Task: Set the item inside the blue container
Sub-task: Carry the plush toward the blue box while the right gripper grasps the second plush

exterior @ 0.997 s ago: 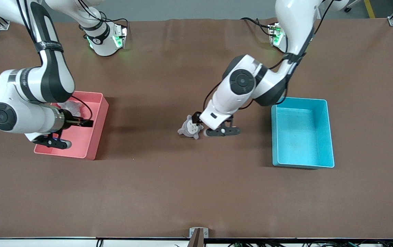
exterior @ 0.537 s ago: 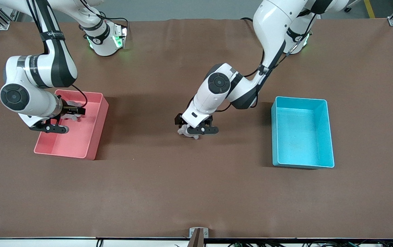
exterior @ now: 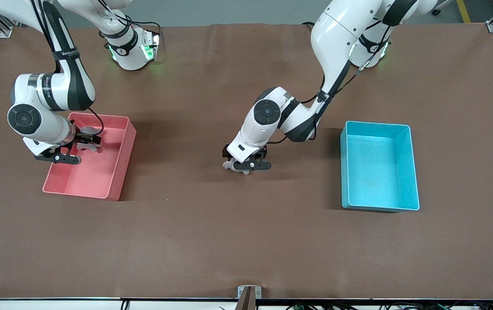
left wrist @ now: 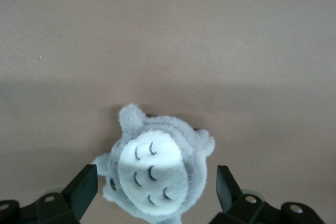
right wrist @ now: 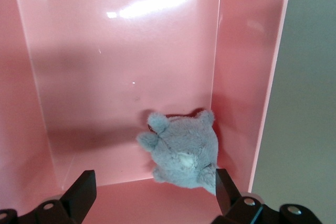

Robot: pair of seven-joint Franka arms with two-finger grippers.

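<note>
Since the earlier frames, the left arm has swung its hand across from beside the grey plush toy [exterior: 231, 165] to directly over it and lowered it. In the front view the left hand [exterior: 246, 165] now covers most of the toy. Only a pale edge of plush shows at the side toward the right arm's end of the surface [exterior: 246, 241].

The left wrist view shows the toy [left wrist: 153, 174] lying on the surface between the two fingers [left wrist: 79, 192]. The fingers are spread wide, one on each side of the body. Neither presses into the plush, so no grip exists yet.

The right arm has also moved. Its hand [exterior: 69, 151] has come lower above the pink bin [exterior: 119, 172]. It hangs with fingers apart over a second grey plush toy [right wrist: 184, 153], which lies against the bin wall.

The blue container [exterior: 379, 202] stands empty toward the left arm's end of the surface, well apart from the first toy.

Judgement: the approach step is still under way and the hand must come down further before the closing step. The left hand is aligned for a pinch across the toy's body. A lift and a carry to the blue container are left to do. The plush is soft and will likely compress, so a shallow pinch could slip.
</note>
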